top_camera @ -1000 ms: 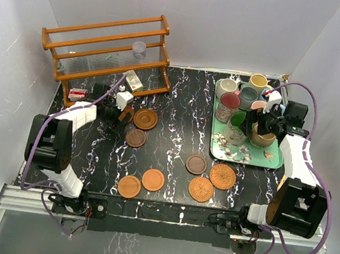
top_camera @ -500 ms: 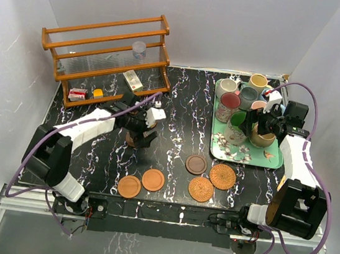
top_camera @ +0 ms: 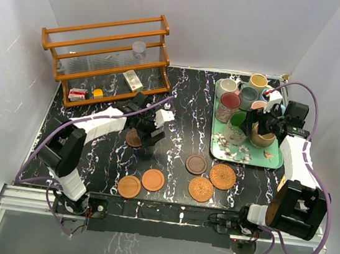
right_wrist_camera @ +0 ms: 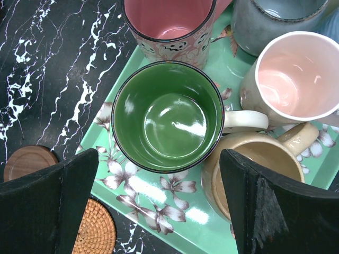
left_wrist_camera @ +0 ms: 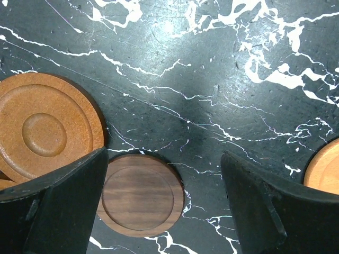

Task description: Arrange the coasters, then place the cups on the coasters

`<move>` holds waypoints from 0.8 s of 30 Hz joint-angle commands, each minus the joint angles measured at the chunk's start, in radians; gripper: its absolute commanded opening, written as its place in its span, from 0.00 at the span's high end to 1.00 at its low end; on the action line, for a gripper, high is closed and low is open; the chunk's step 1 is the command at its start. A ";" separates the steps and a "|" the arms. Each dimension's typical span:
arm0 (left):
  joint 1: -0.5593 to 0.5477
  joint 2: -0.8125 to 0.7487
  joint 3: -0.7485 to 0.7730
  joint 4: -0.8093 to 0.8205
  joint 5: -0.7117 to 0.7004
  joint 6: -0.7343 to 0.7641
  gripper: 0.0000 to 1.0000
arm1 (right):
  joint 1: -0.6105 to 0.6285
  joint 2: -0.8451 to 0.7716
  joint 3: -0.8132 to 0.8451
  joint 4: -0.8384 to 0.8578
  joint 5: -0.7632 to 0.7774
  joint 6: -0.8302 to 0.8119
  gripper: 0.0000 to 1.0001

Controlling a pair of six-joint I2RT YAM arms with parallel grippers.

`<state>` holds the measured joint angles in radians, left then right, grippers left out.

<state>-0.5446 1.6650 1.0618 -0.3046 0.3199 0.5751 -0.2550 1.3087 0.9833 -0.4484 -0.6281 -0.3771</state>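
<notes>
The left end effector (left_wrist_camera: 163, 174), fingers well apart and holding nothing, has swung within the last second from beside the wooden rack (top_camera: 107, 31) to hang over the small dark coaster (left_wrist_camera: 139, 197). That coaster lies flat on the surface (left_wrist_camera: 222, 74), just beside a larger rimmed coaster (left_wrist_camera: 45, 127). The right end effector (right_wrist_camera: 159, 159) has not moved and waits wide open above the green mug (right_wrist_camera: 167, 116) on the tray (right_wrist_camera: 180, 211). So arranging looks unfinished, with this coaster likely next to be picked and no cup on a coaster yet.
</notes>
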 commanded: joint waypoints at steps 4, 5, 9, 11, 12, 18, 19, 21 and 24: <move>0.003 0.008 -0.009 0.002 -0.078 -0.034 0.18 | -0.001 -0.029 0.002 0.028 -0.009 -0.006 0.02; 0.008 0.009 -0.021 0.000 -0.085 -0.037 0.19 | -0.001 -0.029 0.002 0.028 -0.009 -0.006 0.02; 0.044 0.000 -0.053 -0.004 -0.088 -0.056 0.21 | -0.001 -0.023 0.002 0.027 -0.007 -0.008 0.02; 0.071 -0.006 -0.067 -0.008 -0.068 -0.064 0.23 | -0.001 -0.022 0.002 0.027 -0.006 -0.009 0.02; 0.079 -0.009 -0.074 -0.011 -0.056 -0.069 0.24 | -0.001 -0.020 0.002 0.027 -0.007 -0.009 0.02; 0.108 -0.017 -0.113 -0.031 -0.026 -0.082 0.29 | -0.001 -0.020 0.002 0.027 -0.009 -0.007 0.02; 0.113 -0.019 -0.119 -0.034 -0.026 -0.082 0.30 | -0.001 -0.021 0.002 0.027 -0.009 -0.007 0.02; 0.126 -0.025 -0.135 -0.039 -0.027 -0.081 0.32 | -0.001 -0.021 0.001 0.028 -0.009 -0.006 0.02; 0.149 -0.037 -0.163 -0.045 -0.027 -0.077 0.34 | -0.001 -0.019 0.001 0.028 -0.009 -0.006 0.02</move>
<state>-0.4244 1.6581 0.9478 -0.2848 0.2623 0.5053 -0.2550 1.3090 0.9833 -0.4484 -0.6277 -0.3786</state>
